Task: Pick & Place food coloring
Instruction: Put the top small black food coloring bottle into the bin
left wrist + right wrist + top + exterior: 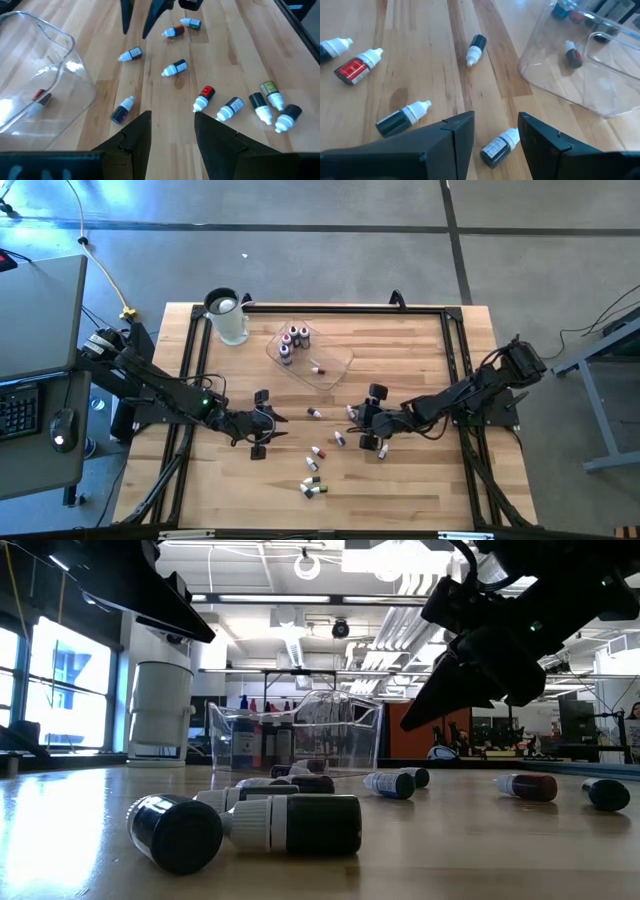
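Both your pincers part-open, holding nothing: left pincer (262, 423) and right pincer (372, 418) hover over desk (420, 490) mid. Most food coloring bottles (314, 485) loose on desk btwn/near them; few already in clear tray (335, 372) by jug (228, 317).

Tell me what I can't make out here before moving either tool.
- Standing bottles in the tray: high view, too small to count; low view, blurred by the tray wall.
- Right tool: low view, tips dark against the room, gap unreadable.
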Available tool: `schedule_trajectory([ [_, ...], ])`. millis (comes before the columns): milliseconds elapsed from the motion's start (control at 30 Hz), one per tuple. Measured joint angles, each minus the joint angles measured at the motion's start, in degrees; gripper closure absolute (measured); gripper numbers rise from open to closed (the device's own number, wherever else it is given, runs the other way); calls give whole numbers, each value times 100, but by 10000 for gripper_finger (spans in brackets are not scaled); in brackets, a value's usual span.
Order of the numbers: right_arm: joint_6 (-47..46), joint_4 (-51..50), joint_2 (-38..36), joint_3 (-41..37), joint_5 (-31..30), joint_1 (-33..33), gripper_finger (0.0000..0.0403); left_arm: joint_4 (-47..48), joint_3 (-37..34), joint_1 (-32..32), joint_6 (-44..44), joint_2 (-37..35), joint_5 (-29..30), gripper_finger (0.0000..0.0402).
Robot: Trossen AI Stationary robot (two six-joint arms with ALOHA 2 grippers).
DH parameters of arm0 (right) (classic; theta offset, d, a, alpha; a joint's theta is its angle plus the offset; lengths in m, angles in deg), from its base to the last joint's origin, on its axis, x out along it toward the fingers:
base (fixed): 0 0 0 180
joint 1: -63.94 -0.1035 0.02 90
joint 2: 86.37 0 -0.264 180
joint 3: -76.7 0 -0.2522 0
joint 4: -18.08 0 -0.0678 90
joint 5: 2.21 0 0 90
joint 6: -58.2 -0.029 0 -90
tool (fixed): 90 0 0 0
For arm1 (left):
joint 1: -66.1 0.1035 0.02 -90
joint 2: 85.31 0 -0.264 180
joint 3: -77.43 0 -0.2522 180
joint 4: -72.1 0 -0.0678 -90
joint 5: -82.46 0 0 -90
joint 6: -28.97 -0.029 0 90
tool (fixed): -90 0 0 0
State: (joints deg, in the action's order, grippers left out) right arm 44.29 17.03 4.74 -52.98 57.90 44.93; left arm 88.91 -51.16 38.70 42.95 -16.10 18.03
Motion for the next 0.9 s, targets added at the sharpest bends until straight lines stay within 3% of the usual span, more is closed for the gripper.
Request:
schedule_trajectory([
  [133,-125,0,0,0,216,-5,258,-3,0,2,7,0,-241,255],
  [333,-670,-5,0,0,652,-4,258,-331,9,-2,748,-181,-2507,255],
  [433,-815,-29,0,0,639,-4,258,-328,2,-1,775,-168,-3119,255],
  [600,-844,-51,0,0,685,-4,258,-294,2,22,745,-166,-3174,255],
  [733,-1020,-87,0,0,931,-34,258,-270,2,80,732,-166,-2841,255],
  [900,-1163,-427,0,2,215,-53,258,-340,1,74,693,-166,-2385,255],
])
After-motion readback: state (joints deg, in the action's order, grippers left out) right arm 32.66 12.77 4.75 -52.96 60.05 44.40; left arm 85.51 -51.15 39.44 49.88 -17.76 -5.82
